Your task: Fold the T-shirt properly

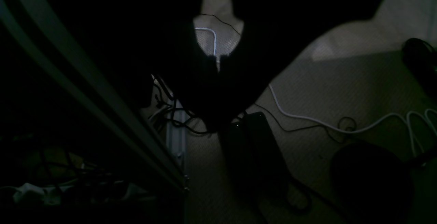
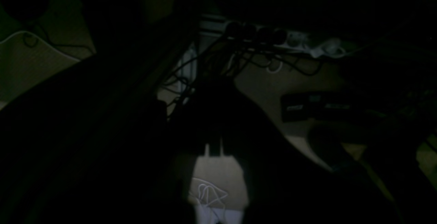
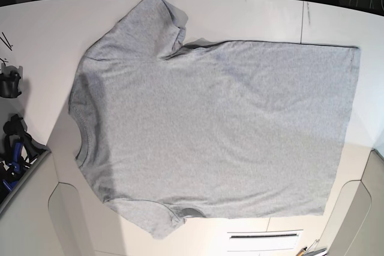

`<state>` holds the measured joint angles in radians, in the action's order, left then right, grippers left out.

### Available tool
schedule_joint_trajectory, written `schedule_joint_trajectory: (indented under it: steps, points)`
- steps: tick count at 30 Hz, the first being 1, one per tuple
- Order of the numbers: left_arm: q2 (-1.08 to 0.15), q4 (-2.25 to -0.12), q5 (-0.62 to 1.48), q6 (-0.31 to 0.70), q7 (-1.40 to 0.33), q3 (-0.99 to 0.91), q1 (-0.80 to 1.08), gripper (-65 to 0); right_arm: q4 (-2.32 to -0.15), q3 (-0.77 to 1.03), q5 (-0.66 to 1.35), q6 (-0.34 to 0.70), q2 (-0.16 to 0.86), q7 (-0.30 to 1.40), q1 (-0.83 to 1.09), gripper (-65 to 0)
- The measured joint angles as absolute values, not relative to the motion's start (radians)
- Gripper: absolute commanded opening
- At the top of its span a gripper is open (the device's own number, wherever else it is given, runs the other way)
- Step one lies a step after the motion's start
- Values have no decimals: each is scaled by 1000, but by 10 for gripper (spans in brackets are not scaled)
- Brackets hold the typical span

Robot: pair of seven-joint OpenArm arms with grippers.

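Overhead view of a grey T-shirt (image 3: pixel 210 130) spread flat on a white table (image 3: pixel 36 34), plain side up. Collar toward the view's left, hem toward the right, one sleeve reaching the far table edge, the other near the close edge. No fold made anywhere; a few soft wrinkles only.

No arms visible over the table. Both wrist views very dark, looking down past the table frame (image 1: pixel 102 94) at a carpeted floor (image 1: pixel 341 91) strewn with a white cable (image 1: pixel 307 116) and a power strip (image 2: pixel 307 44).

Left gripper (image 1: pixel 218 60) seen as a dark silhouette with tips meeting, closed on nothing. Right gripper (image 2: pixel 213 149) likewise closed and empty, tips almost touching.

Judged to be the very start: shirt laid out, folding not begun. Next move likely calls for bringing both arms over the table, opening the jaws, and pinching a sleeve-side edge at two points to carry it toward the middle.
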<state>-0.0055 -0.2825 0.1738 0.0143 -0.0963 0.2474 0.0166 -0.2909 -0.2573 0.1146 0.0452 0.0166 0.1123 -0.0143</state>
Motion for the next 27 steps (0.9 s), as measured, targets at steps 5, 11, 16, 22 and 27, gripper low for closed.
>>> schedule_joint_trajectory:
  steps: [5, 11, 16, 22, 27]
  points:
    - [-5, -282, 173, 14, -96, 247, 16, -650, -297, -257, 115, 45, 17, 112, -14, -650]
    - [-5, -282, 174, 14, -96, 247, 16, -650, -302, -257, 115, 45, 17, 112, -16, -650]
    - [-5, -282, 174, 14, -96, 247, 16, -650, -302, -257, 115, 45, 17, 113, -16, -650]
    - [-5, -282, 173, 14, -96, 247, 17, -650, -302, -257, 115, 45, 17, 113, -16, -650]
    - [-5, -282, 173, 14, -96, 247, 17, -650, -302, -257, 115, 45, 17, 112, -16, -650]
